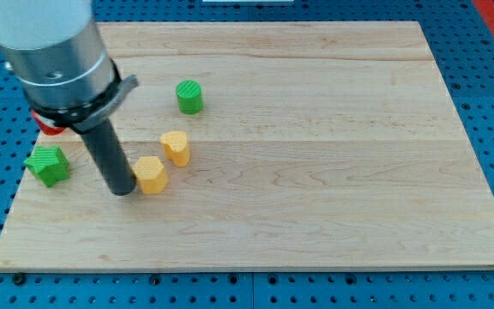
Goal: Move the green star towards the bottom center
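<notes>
Our arm carries no hand; my tip (122, 190) rests on the surface (316, 172), touching the yellow hexagon block (151, 175). The green star (47, 165) sits near the view's left edge, apart from it.

A robotics lab bench: a pale wooden table (316, 129) lies on a blue perforated mounting plate (487, 103) with regular holes, and a grey cylindrical robot arm (54, 51) enters from 10 o'clock.
</notes>
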Controlling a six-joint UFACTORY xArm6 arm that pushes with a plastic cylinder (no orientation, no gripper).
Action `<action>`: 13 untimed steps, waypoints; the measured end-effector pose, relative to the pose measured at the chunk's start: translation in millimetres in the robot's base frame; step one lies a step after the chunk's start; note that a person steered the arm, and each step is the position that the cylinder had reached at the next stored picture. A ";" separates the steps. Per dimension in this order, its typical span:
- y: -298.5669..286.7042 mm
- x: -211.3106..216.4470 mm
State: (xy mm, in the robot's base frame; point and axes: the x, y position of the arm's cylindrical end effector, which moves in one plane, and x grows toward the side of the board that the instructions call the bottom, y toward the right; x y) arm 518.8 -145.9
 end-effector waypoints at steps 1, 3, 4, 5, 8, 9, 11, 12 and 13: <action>26.0 0.0; 46.0 26.3; 35.4 63.2; -48.3 77.2; -146.8 -12.1; -144.6 -25.1; -99.9 -46.0; -92.2 -64.7; -55.0 -64.5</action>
State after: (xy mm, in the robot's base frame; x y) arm 454.3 -200.9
